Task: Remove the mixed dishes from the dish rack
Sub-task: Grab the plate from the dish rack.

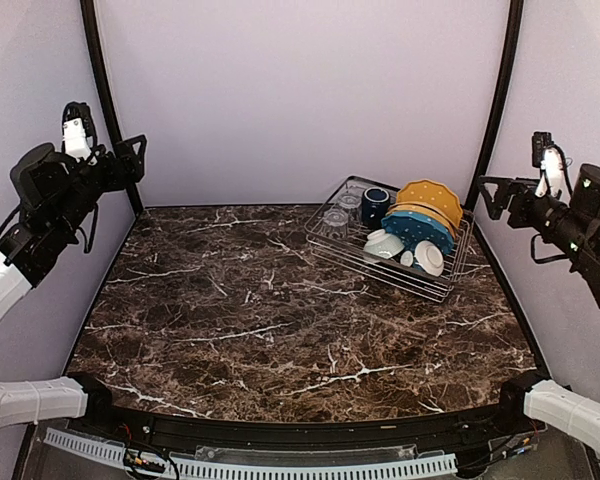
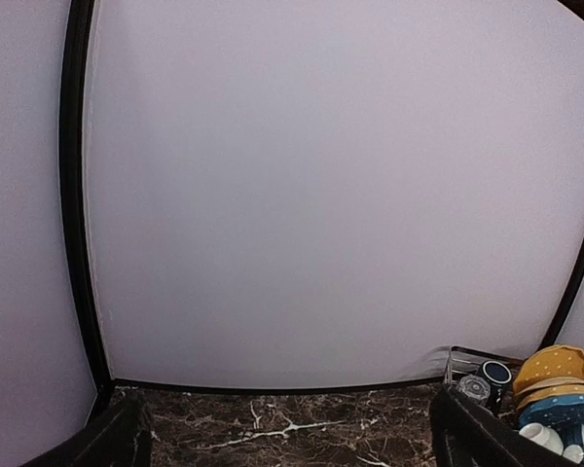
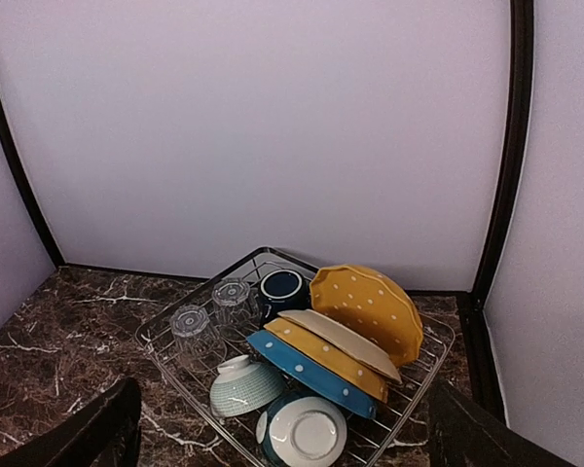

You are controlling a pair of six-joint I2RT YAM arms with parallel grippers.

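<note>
Arms: left claw [image 1: 133, 160] raised high at the left edge, fingers spread wide, nothing between them. The right claw [image 1: 488, 196] is raised at the right edge, also wide open and empty, near the dish rack [image 1: 375, 270] but apart from it.

The rack sits on the marbled surface [image 1: 260, 330] at the far right corner. It holds plates [image 1: 425, 215] leaning on edge, mug [image 1: 375, 205] and glasses [image 1: 338, 218] at the far end, and bowls [image 1: 385, 245] at the near side.

wire dish rack [image 3: 420, 375] holds leaning plates [image 3: 331, 355], bowls [image 3: 243, 386], tumblers [image 3: 193, 326], mug [image 3: 282, 289]
</note>
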